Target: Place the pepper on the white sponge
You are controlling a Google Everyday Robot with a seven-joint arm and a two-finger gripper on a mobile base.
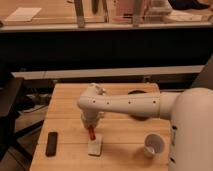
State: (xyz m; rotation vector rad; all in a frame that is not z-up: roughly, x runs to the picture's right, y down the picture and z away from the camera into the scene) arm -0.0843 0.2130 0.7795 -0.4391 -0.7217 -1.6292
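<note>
The gripper point(90, 125) is over the front part of the wooden table point(65, 107), pointing down. It is closed on the pepper point(91, 133), which hangs upright from it. The lower tip of the pepper is at the far edge of the white sponge point(95, 148); I cannot tell if it touches. The carrying looks nearly done. What is left, I judge, is to lower a little, release the pepper on the sponge and draw away

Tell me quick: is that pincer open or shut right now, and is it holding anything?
Pincer: closed, holding the pepper, poised just above the white sponge.
</note>
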